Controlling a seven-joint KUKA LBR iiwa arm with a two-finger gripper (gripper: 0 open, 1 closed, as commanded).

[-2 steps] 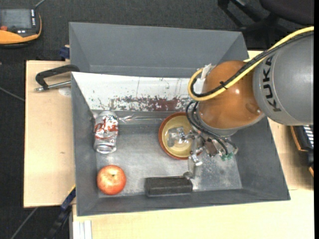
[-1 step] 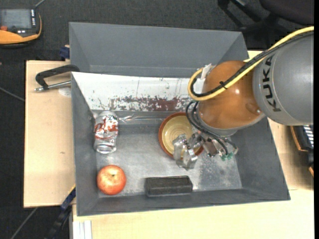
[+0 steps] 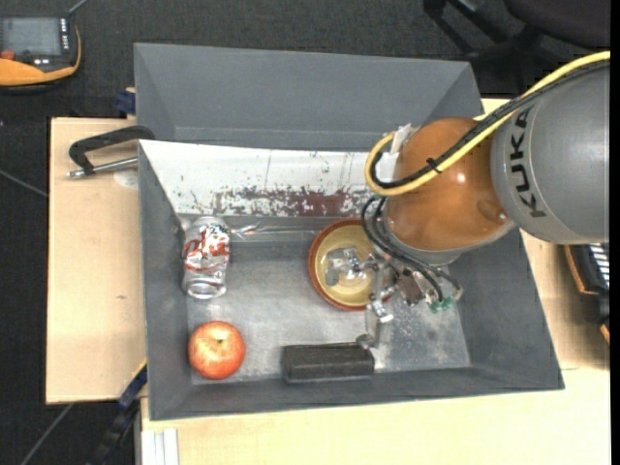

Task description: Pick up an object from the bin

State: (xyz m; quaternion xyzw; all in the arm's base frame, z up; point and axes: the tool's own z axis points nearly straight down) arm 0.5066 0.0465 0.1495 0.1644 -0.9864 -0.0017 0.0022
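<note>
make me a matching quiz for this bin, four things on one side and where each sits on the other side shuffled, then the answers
Things
1. crushed can
2. red apple
3. dark block
4. orange bowl

Places
A. along the near wall of the bin, its right end by the tool
B. near left corner
C. left side, farther back than the apple
D. middle of the floor, just behind the tool

Pairs: 1-C, 2-B, 3-A, 4-D
</note>
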